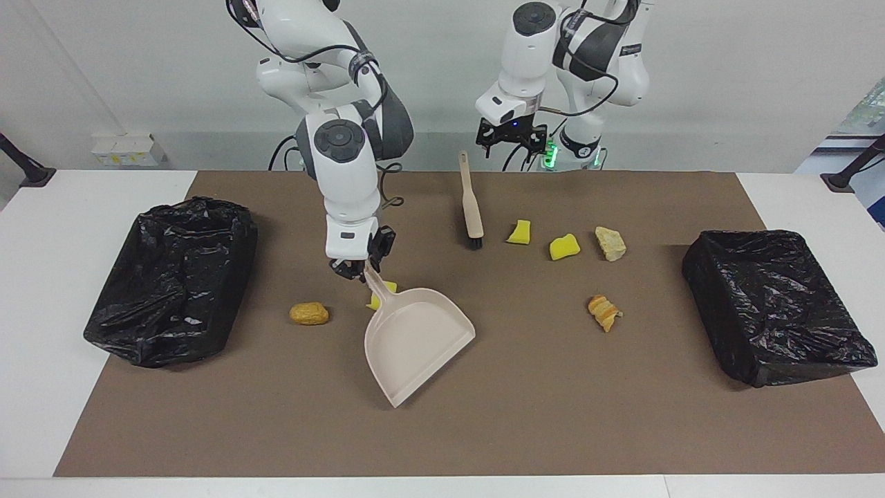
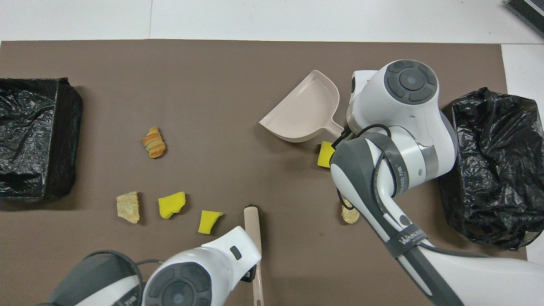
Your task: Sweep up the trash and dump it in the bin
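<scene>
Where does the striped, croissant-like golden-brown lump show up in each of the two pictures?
Facing view: the striped golden-brown croissant-like lump lies on the brown mat right of centre, lower than the yellow sponge chunks.
Overhead view: the same lump lies left of centre, higher than the sponge chunks.
Shared landmark: the pale beige rock-like lump lies nearer to the robots than the croissant lump, toward the left arm's end of the table.

I see a brown mat (image 1: 539, 415) across mid-frame; a white table (image 1: 41, 346) beneath — visible at the edges.
</scene>
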Available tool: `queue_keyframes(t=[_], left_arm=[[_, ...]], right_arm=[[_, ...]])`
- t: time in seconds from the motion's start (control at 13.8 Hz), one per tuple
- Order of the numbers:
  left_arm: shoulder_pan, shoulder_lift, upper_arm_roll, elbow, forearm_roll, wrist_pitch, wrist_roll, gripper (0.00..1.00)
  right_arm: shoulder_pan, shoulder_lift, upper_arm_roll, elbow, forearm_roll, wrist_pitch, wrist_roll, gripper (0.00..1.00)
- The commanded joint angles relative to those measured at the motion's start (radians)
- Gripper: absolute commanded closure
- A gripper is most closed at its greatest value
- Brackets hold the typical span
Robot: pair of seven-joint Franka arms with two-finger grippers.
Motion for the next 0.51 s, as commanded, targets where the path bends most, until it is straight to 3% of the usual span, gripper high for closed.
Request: queue_keyframes(t=[0.0,0.15,0.29,0.44], left_arm=[[-0.113,0.040,0.018,-0.109,-0.011,0.172,-0.113,0.00],[-0.141,0.077,0.018,-0.148,-0.014,0.299,-0.167,0.00],[-0.187,0.143,0.018,-0.153,-0.016,0.331,-0.199,0.00],[-0.203,0.144,0.018,-0.172,-0.017,0.329,-0.216,0.00]], right_arm=[[-0.057,-0.017,0.011,-0.023,0.015,0.016,-0.194,1.00],[-0.088,-0.017,0.011,-0.023,0.014,0.018,-0.320,1.00],[-0.101,-0.019,0.011,-0.021,0.015,0.007,-0.462,1.00],[-0.114,-0.020,0.011,-0.026,0.014,0.004,-0.547,1.00]])
